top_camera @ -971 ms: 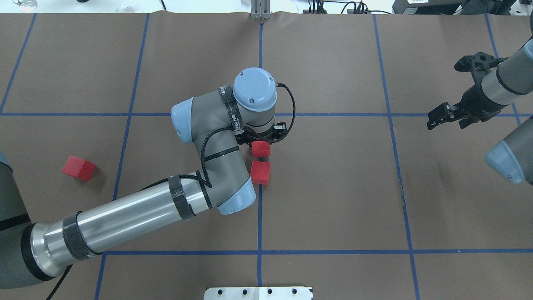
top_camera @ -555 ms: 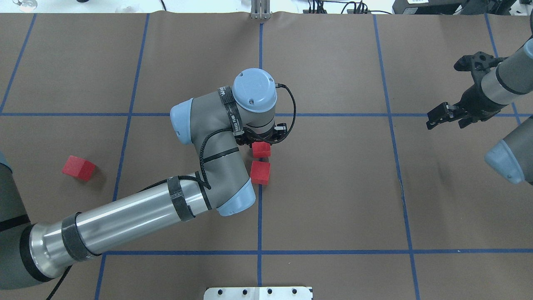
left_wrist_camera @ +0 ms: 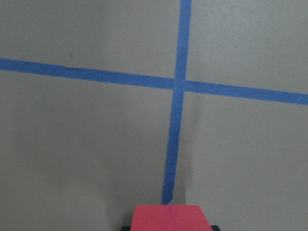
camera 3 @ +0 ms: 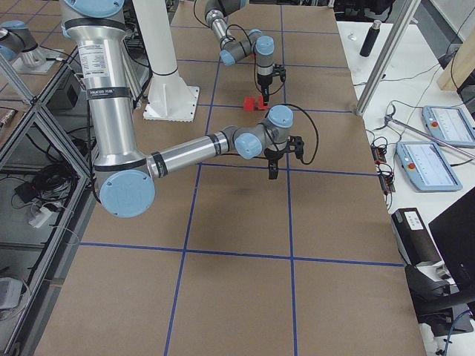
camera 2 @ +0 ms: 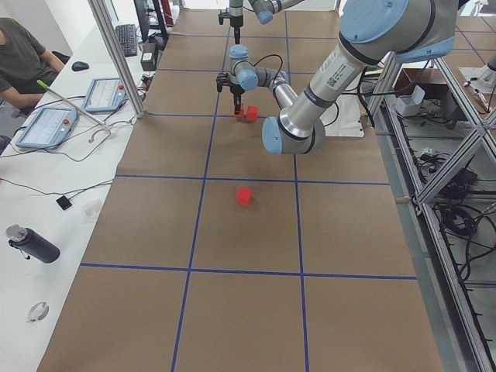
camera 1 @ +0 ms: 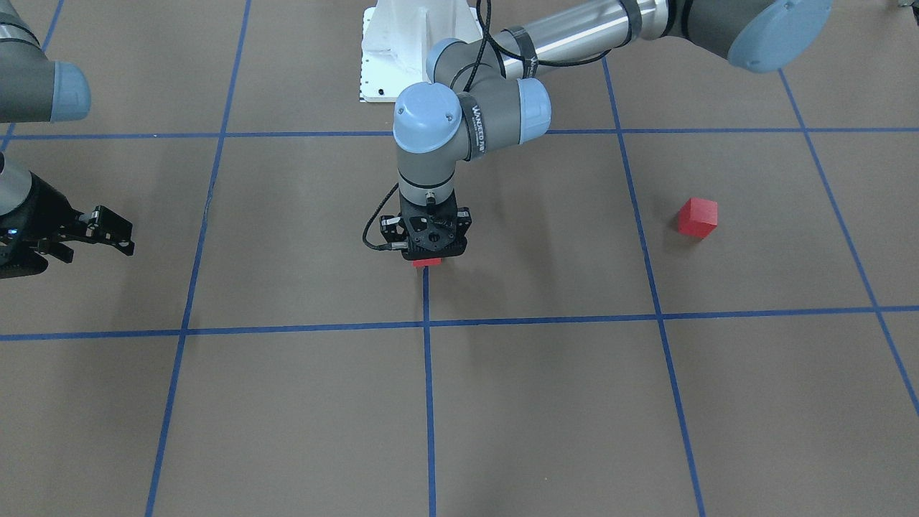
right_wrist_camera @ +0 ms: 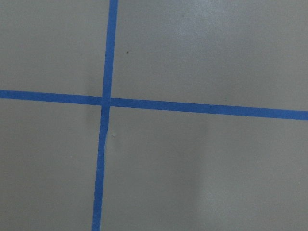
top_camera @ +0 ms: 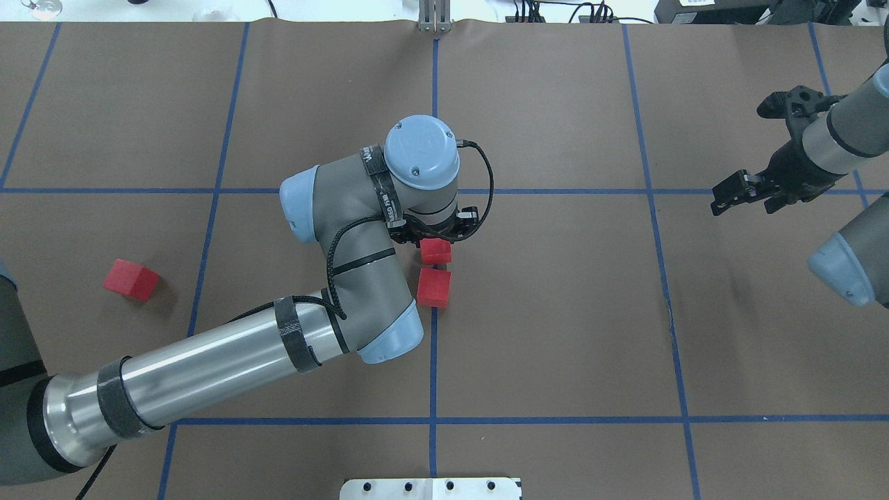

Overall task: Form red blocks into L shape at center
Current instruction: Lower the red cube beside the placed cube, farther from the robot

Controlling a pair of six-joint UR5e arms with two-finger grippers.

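Observation:
My left gripper stands upright over the center, shut on a red block that it holds on the central blue tape line. In the left wrist view only that block's top shows, at the bottom edge. A second red block lies just nearer the robot base, a thin gap between the two. From the front, the held block is a red sliver under the gripper. The third red block lies alone far out on the left. My right gripper hovers open and empty at the right.
The white robot base plate sits at the near edge. A metal post stands at the far edge on the centre line. A side bench carries tablets and a bottle, with a seated person beside it.
My left arm's wrist and elbow have shifted slightly left and toward the base. The held red block has edged a little closer to the second block. The right gripper has barely moved.

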